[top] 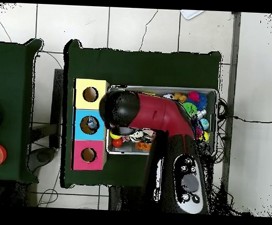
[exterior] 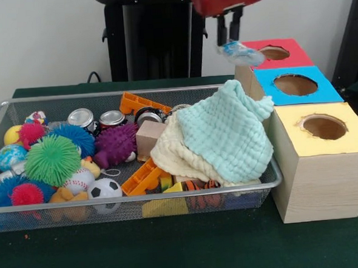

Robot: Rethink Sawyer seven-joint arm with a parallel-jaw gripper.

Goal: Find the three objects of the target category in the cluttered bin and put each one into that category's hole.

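1. Above the bin's end beside the boxes, the gripper (exterior: 230,41) hangs from the red arm (top: 160,115), its two dark fingers (exterior: 221,29) close together and pinching a small pale-blue object (exterior: 242,52), which looks like crinkled plastic; what it is exactly cannot be told.
2. The object hangs in the air near the red-topped box (exterior: 296,55) and the blue-topped box (exterior: 328,91), not touching either.
3. The three wooden boxes stand in a line beside the wire bin (exterior: 273,180): red-topped, blue-topped, then the yellow-topped box (exterior: 355,138). Each has a round hole in its top.
4. In the overhead view, something pale shows inside the hole of the blue box (top: 91,124).
5. In the bin, a mint-green cloth (exterior: 227,134) lies over a cream cloth (exterior: 168,156) at the end nearest the boxes.
6. The rest of the bin holds three cans (exterior: 96,119), a purple spiky toy (exterior: 114,144), a green spiky ball (exterior: 52,160), a blue spiky ball (exterior: 76,137), a soccer ball (exterior: 104,190), a baseball (exterior: 78,179), orange plastic pieces (exterior: 137,104) and a wooden block (exterior: 150,137).
7. The bin and boxes rest on a dark green table (exterior: 174,250).
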